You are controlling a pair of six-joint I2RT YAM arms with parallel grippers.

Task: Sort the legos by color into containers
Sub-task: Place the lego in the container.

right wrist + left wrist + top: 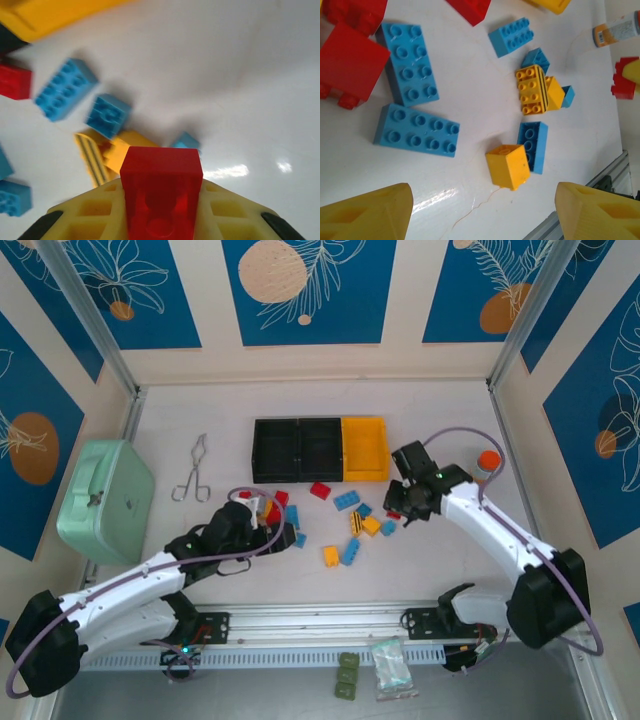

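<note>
Right jaws were clamped shut on a red lego point(161, 175), which looked to be well off the tabletop point(450, 410). In the top view the containers point(299, 445) sat close by, up and to the left of it. The yellow bin point(365, 477) was nearest and the two black ones sat past it, with no room between. I'd guess red goes in a black one. Left jaws hung wide open and empty over the blue bricks point(415, 130).
</note>
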